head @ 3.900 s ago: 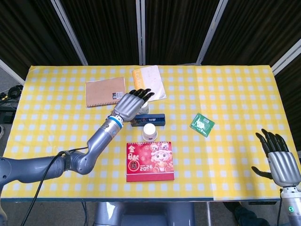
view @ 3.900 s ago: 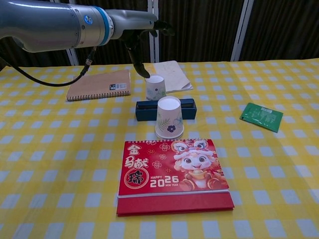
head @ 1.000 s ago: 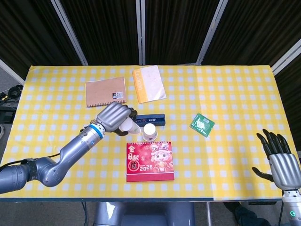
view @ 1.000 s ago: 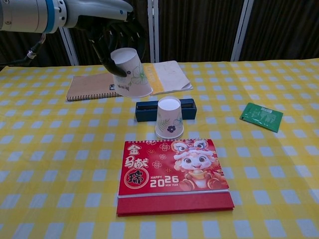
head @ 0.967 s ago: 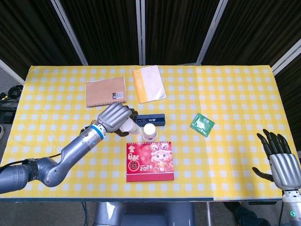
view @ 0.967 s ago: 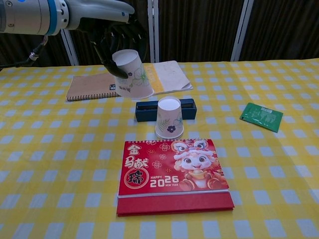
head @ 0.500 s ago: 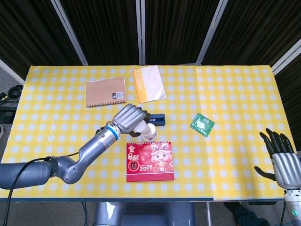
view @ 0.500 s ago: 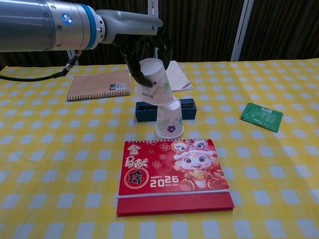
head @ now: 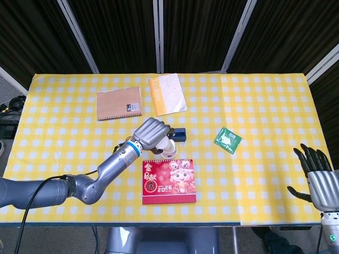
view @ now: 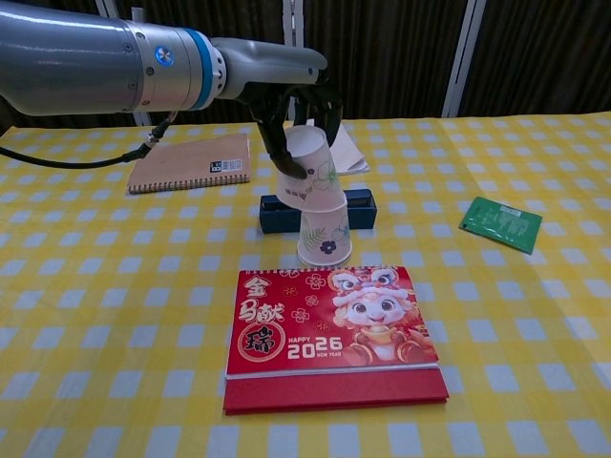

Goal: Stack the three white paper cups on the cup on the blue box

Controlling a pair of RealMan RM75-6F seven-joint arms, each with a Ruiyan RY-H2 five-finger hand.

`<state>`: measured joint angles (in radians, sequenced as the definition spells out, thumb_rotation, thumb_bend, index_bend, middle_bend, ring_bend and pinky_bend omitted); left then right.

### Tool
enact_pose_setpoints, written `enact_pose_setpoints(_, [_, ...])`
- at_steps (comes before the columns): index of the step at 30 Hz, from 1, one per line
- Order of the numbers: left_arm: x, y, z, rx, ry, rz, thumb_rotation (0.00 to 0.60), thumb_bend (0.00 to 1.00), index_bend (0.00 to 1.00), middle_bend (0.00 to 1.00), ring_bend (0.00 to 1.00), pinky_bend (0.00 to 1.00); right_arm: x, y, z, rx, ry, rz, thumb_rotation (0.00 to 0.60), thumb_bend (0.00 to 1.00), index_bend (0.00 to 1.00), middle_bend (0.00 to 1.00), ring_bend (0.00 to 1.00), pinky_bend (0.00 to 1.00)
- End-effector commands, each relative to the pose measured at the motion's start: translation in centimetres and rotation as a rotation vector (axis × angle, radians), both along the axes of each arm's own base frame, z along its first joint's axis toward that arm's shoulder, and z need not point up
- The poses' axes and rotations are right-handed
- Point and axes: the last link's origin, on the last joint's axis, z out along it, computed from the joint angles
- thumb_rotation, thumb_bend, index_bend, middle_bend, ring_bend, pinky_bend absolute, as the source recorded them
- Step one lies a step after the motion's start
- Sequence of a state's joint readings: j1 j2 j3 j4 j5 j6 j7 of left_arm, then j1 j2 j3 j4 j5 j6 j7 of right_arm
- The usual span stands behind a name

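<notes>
White paper cup [view: 310, 172], upside down and tilted, is held in the curled fingers of the left hand [view: 291, 119], set partly over a second inverted cup [view: 324, 237] standing before the blue box [view: 361, 201]. The left arm is reached forward across the checked table [view: 95, 315]. The right hand [head: 322, 179] is kept with fingers spread, holding nothing, off the table's near right corner.

Left hand [view: 291, 124] and held cup [view: 310, 172] sit over the lower cup [view: 325, 237] — access from above is blocked there. Blue box [view: 361, 205] lies right behind, red calendar [view: 329, 329] just in front, so the cups are hemmed front and back. Open cloth to either side. Green packet [view: 500, 223] well right; notebook [view: 189, 162] and booklet [head: 167, 94] lie behind. Right hand [head: 322, 182] off at the table's right edge.
</notes>
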<state>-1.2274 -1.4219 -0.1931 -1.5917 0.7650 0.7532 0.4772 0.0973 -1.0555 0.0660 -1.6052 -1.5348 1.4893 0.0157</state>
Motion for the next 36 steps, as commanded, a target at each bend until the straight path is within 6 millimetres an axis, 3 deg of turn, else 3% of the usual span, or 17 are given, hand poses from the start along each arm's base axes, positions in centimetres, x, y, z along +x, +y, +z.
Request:
enact_pose_setpoints(1, [0.1, 0.1, 0.1, 0.0, 0.005, 0.003, 0.6, 0.23, 0.45, 0.42, 0.41, 0.46, 0.0, 0.0, 0.1, -0.003, -0.001, -0.001, 0.6, 0.0, 0.06, 0.0, 0.0, 0.0])
enact_pose_setpoints(11, [0.4, 0.4, -0.5, 0.0, 0.011, 0.004, 0.6, 0.2, 0.44, 0.4, 0.4, 0.46, 0.1, 0.0, -0.3, 0.01, 0.003, 0.004, 0.6, 0.0, 0.06, 0.0, 0.0, 0.0])
enact_pose_setpoints(20, [0.6, 0.6, -0.8, -0.02, 0.006, 0.017, 0.6, 0.1, 0.32, 0.21, 0.25, 0.4, 0.1, 0.0, -0.3, 0.013, 0.002, 0.001, 0.6, 0.0, 0.06, 0.0, 0.0, 0.0])
enact_pose_setpoints(22, [0.6, 0.7, -0.9, -0.021, 0.003, 0.018, 0.6, 0.09, 0.28, 0.18, 0.22, 0.38, 0.0, -0.1, -0.4, 0.016, 0.002, -0.001, 0.6, 0.0, 0.06, 0.0, 0.0, 0.0])
enact_pose_setpoints(26, [0.6, 0.7, -1.2, -0.025, -0.016, 0.019, 0.6, 0.08, 0.08, 0.03, 0.07, 0.23, 0.0, -0.1, -0.4, 0.018, 0.003, -0.003, 0.6, 0.0, 0.06, 0.0, 0.0, 0.0])
enact_pose_setpoints(29, [0.7, 0.8, -1.2, -0.02, -0.061, 0.025, 0.6, 0.09, 0.03, 0.0, 0.01, 0.18, -0.1, -0.2, -0.4, 0.017, 0.002, -0.006, 0.6, 0.0, 0.06, 0.0, 0.0, 0.0])
enact_pose_setpoints(32, [0.6, 1.0, -0.7, -0.007, -0.117, 0.026, 0.6, 0.13, 0.03, 0.0, 0.01, 0.16, -0.2, -0.2, -0.3, 0.017, 0.001, -0.008, 0.6, 0.0, 0.06, 0.0, 0.0, 0.0])
enact_pose_setpoints(34, [0.3, 1.1, -0.3, -0.007, -0.13, 0.026, 0.6, 0.24, 0.03, 0.0, 0.01, 0.15, -0.2, -0.2, -0.3, 0.017, 0.001, -0.009, 0.6, 0.0, 0.06, 0.0, 0.0, 0.0])
enact_pose_setpoints(36, [-0.5, 0.9, 0.4, -0.009, -0.144, 0.037, 0.6, 0.51, 0.04, 0.0, 0.01, 0.15, -0.2, -0.2, -0.3, 0.017, -0.002, -0.008, 0.6, 0.0, 0.06, 0.0, 0.0, 0.0])
